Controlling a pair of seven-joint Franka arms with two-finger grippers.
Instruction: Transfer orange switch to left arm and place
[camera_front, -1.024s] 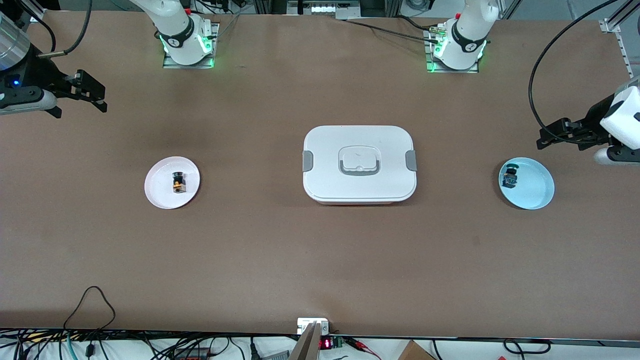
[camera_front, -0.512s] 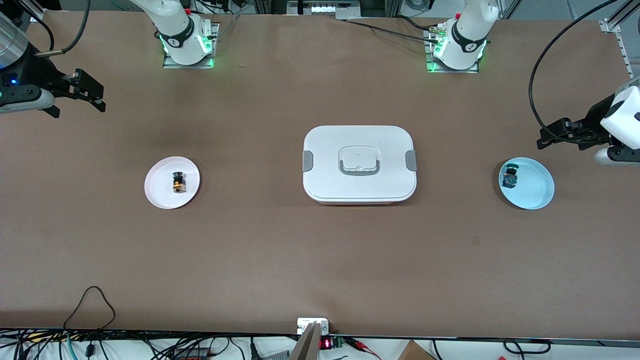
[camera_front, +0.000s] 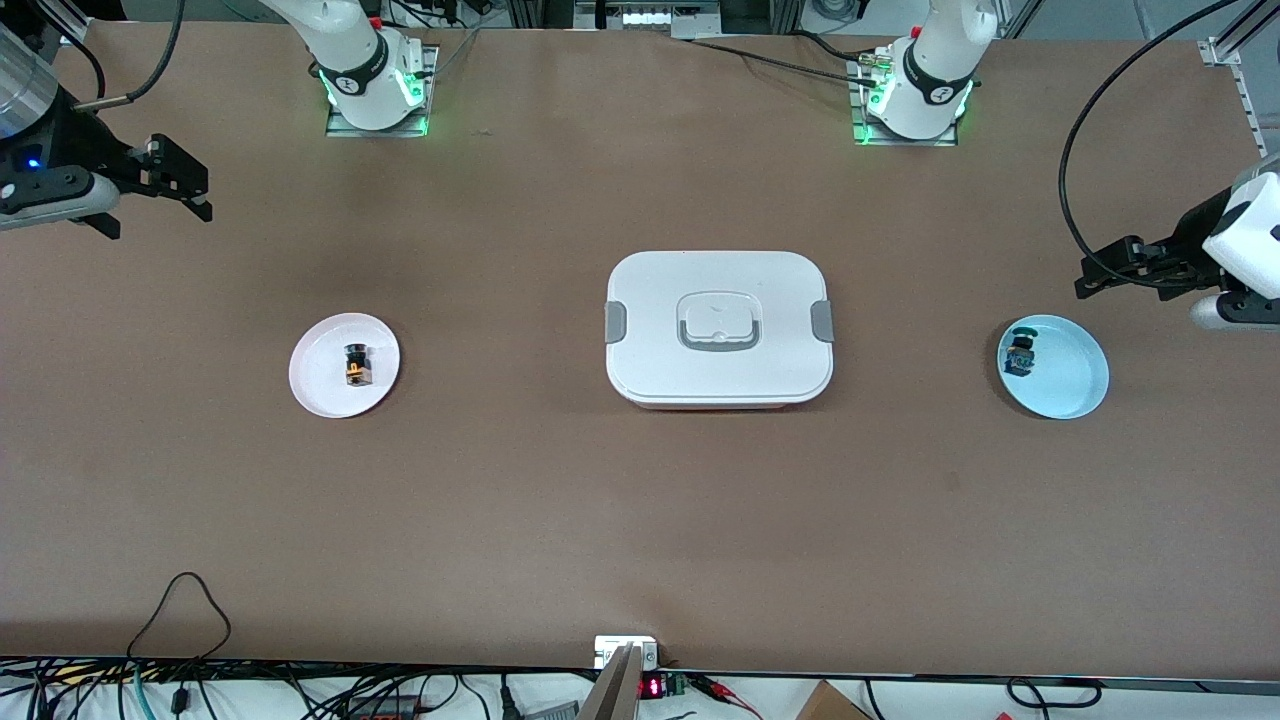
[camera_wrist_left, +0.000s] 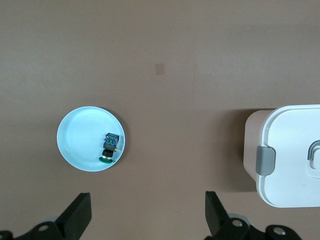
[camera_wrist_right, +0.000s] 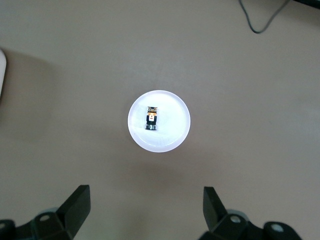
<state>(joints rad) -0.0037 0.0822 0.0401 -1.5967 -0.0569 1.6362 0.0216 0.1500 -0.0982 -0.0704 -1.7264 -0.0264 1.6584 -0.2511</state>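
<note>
Brown tabletop (camera_front: 560, 520), cables along its near edge.
Both tools, left tool (camera_front: 1100, 272) and right tool (camera_front: 185, 185), hang wide open, empty; orange switch (camera_front: 356, 364) sits on its white plate (camera_front: 318, 390).

even overhead light, soft shadows under box (camera_front: 718, 328); pics sharp, right wrist view paler.

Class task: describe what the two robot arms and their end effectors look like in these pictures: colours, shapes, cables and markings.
Both arms are glossy white jointed tubes with black bands, on bases glowing green. The right end effector is black with two blocky fingers, a small blue light and a black cable. The left end effector is also black and two-fingered, below a white wrist with a looping black cable.
</note>
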